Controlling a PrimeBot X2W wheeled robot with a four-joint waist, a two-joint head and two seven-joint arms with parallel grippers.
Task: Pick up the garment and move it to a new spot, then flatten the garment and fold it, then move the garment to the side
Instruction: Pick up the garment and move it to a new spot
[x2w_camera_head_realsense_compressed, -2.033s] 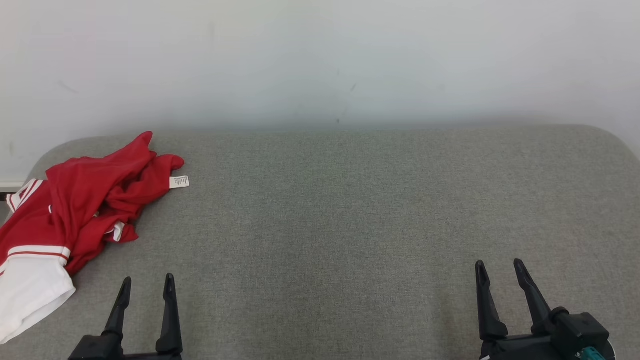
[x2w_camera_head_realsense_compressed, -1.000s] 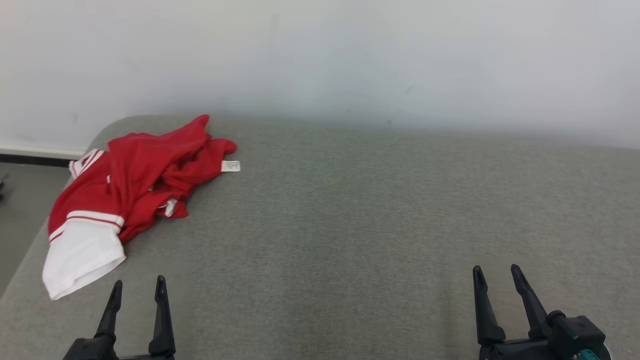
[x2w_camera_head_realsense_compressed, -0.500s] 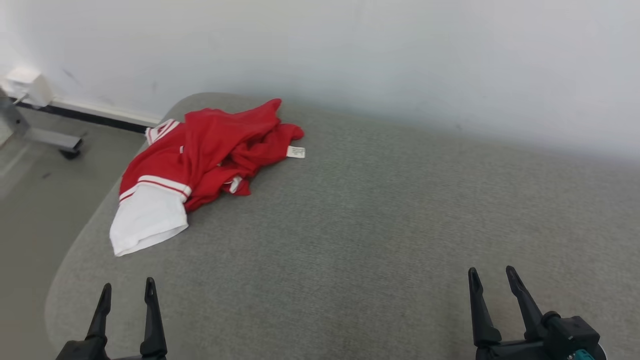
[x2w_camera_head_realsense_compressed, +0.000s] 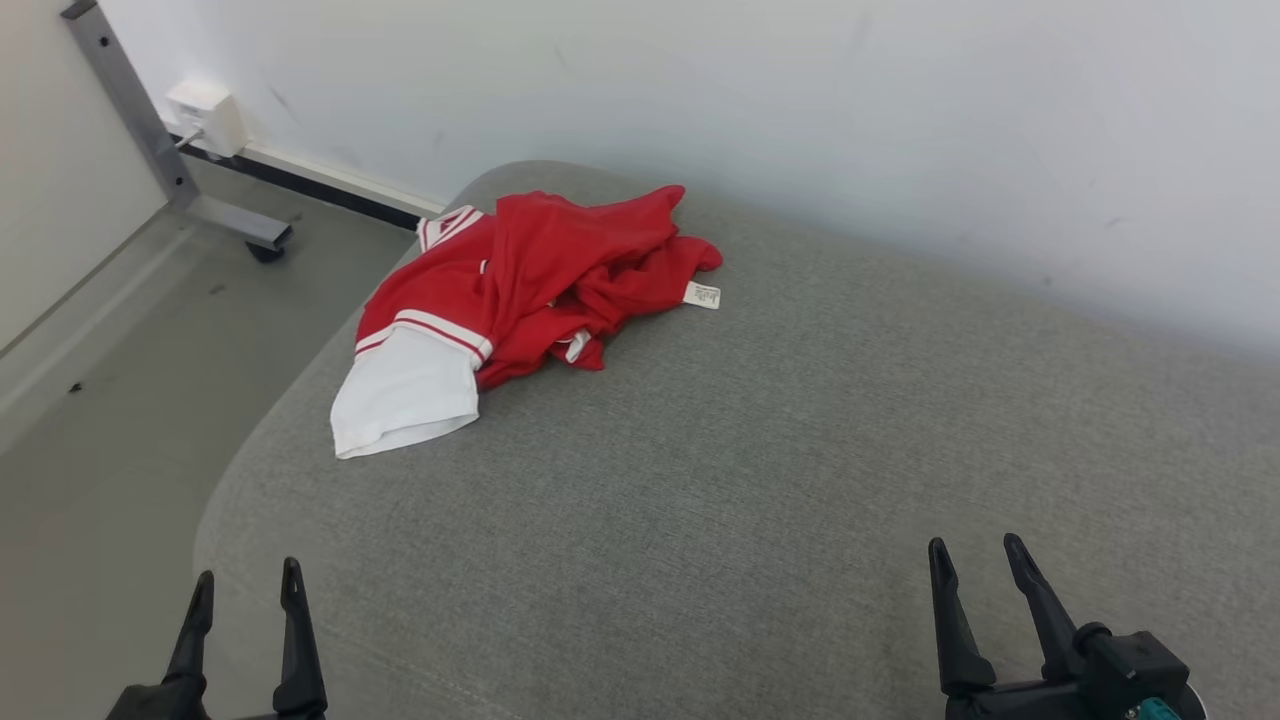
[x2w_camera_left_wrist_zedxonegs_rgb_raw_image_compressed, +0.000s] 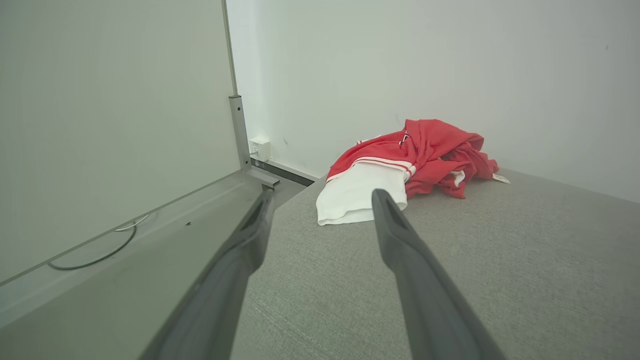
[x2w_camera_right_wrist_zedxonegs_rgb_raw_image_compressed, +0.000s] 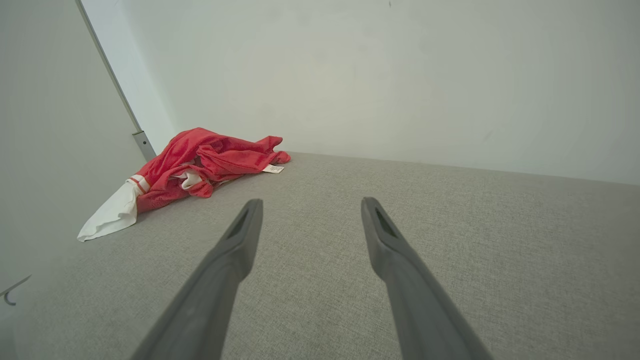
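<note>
1. Plainly, the garment lay crumpled at the far left corner of the grey cushion. Its red cloth was heaped, and a white, red-striped part reached toward the near left.
2. That white part ended just short of the cushion's rounded left edge. The red heap's far side lay close to the far edge, where the cushion met the wall.
3. To the right of the garment and nearer than it, the cushion ran on as one wide, flat stretch up to both grippers.
4. The left gripper hung at the near left corner with its fingers spread and nothing between them. One finger stood over the floor and the other over the cushion's edge, well apart from the garment.
5. The right gripper hung over the near right of the cushion, its fingers likewise spread and holding nothing, farther still from the garment.
6. Left of the cushion was bare floor. A metal leg with a caster stood at the far left, a white box sat on the wall above the skirting, and a loose cable lay by a pale panel.
7. A small white tag stuck out of the heap's right end and lay flat on the cushion. Its print was too small to read.
</note>
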